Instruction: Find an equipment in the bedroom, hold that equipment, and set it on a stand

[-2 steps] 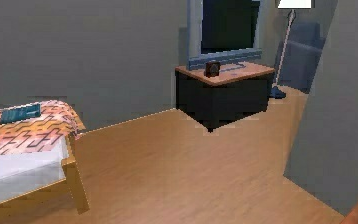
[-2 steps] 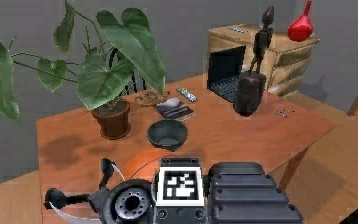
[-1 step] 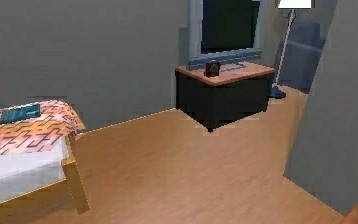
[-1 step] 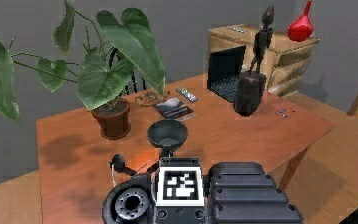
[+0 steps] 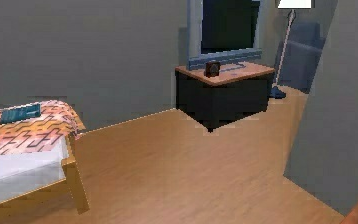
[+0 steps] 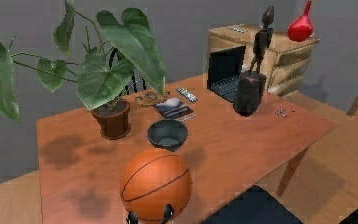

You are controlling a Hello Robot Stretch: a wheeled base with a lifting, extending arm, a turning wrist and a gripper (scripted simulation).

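Observation:
My gripper holds a basketball (image 6: 155,183) over the near part of a wooden table (image 6: 287,130) in the arm side view. Two small dark prongs (image 6: 150,213) show at its lower edge; they are the gripper's fingers. In the forward view a dark stand with a wooden top (image 5: 227,93) is against the far wall. It carries a television (image 5: 227,30) and a small dark object (image 5: 214,69).
The table bears a potted plant (image 6: 112,118), a dark bowl (image 6: 167,134), a book (image 6: 174,108), a laptop (image 6: 227,75) and a dark statue (image 6: 253,75). A wooden shelf unit (image 6: 287,55) holds a red vase (image 6: 303,24). Bed (image 5: 27,150) at the forward view's left, floor lamp (image 5: 285,50) at its right.

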